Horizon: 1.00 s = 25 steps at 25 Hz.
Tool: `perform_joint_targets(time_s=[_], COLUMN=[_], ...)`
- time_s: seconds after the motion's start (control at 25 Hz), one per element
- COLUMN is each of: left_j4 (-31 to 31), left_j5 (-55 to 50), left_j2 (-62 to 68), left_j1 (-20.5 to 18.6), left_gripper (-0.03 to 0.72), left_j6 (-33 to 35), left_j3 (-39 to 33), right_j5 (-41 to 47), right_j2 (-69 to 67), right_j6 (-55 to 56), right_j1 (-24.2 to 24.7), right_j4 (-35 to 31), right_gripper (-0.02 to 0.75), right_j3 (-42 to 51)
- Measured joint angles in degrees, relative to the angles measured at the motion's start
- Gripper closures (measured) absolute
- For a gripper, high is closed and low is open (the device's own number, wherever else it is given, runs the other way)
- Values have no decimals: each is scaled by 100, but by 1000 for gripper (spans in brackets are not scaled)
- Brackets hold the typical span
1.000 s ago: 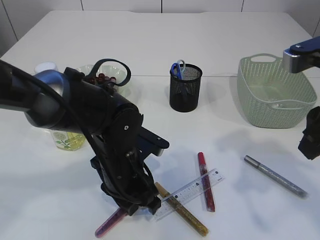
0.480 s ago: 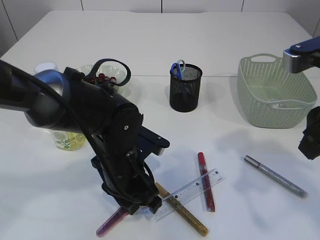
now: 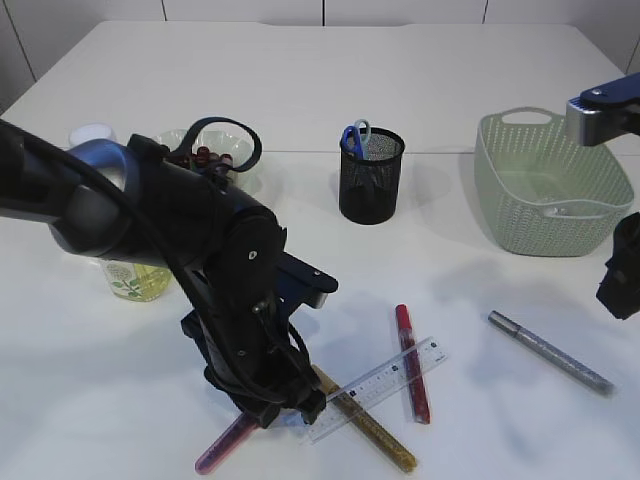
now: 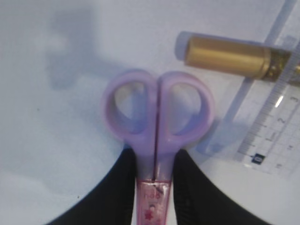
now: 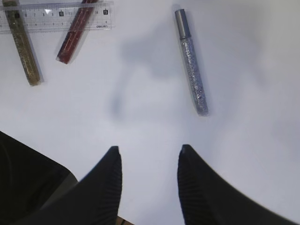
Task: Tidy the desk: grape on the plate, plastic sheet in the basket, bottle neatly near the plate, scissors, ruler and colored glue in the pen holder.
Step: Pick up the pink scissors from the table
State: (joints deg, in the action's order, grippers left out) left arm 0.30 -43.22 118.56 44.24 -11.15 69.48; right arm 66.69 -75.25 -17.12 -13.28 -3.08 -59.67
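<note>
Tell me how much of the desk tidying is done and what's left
Looks done: grapes sit in the plate, with the bottle next to it, and blue scissors stand in the pen holder. In hand: the left hand grips purple scissors by the blades. Left: the ruler and the gold, red and silver glue lie on the table. The right hand is open, empty.

The big left arm (image 3: 170,240) blocks the way to the bottle (image 3: 135,278) and the plate (image 3: 215,150) near the desk's (image 3: 320,80) left edge. The ruler (image 3: 380,385) lies across two glue sticks by the front edge. There is room between the pen holder (image 3: 371,175) and the basket (image 3: 550,185).
</note>
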Motion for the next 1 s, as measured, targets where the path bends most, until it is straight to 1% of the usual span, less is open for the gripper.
perform_joint_targets(time_s=[0.24,0.64,1.0], left_j4=[0,-30,-30], left_j5=[65,201,201], left_j2=[-23,-88,-89], left_j1=[0,-315,-317], left_gripper=[519,520,520], left_j6=[-68,-117,-126], left_j3=[0,-34,-44], right_j5=[0,0,0], right_j2=[0,0,0], right_j6=[0,0,0], right_j1=[0,0,0], right_j4=[-10,-45,-131], right_gripper=[415,415,415], right_j3=[0,0,0])
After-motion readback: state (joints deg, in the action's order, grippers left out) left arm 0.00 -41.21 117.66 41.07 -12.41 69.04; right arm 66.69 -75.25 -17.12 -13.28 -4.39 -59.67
